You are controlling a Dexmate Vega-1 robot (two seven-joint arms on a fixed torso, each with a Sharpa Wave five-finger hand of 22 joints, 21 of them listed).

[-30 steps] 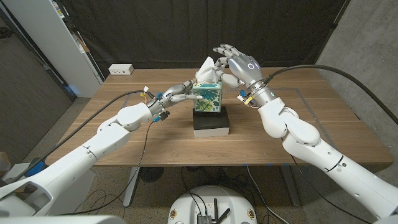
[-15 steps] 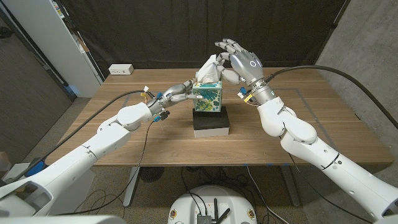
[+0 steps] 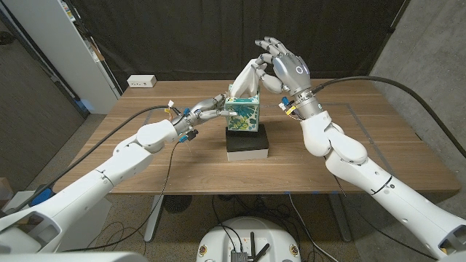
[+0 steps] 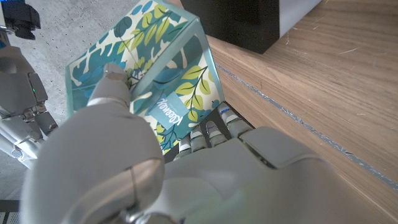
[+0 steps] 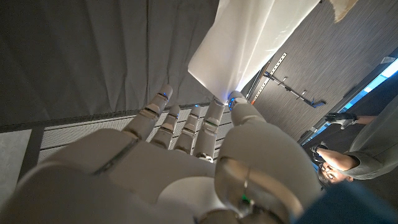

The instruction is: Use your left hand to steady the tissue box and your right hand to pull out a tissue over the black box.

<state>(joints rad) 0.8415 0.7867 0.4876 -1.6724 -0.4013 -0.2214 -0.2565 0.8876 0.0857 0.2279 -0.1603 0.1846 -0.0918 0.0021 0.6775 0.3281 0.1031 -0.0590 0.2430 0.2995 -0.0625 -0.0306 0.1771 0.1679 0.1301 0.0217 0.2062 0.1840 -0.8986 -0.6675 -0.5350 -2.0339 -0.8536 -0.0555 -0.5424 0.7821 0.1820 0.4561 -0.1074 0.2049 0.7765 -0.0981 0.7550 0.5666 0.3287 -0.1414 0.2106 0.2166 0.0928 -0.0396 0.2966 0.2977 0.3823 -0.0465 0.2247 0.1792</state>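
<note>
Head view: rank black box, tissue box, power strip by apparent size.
1. black box
2. tissue box, a little smaller than the black box it sits on
3. power strip, smallest, though it lies farther from the camera, which shrinks it

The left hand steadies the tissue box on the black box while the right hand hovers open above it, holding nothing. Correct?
Not quite. In the right wrist view the right hand pinches the white tissue. The rest holds: the left hand steadies the tissue box on the black box.

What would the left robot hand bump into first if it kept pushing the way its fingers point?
The left robot hand already touches the tissue box, so it would likely just press into the box's side, on the black box.
</note>
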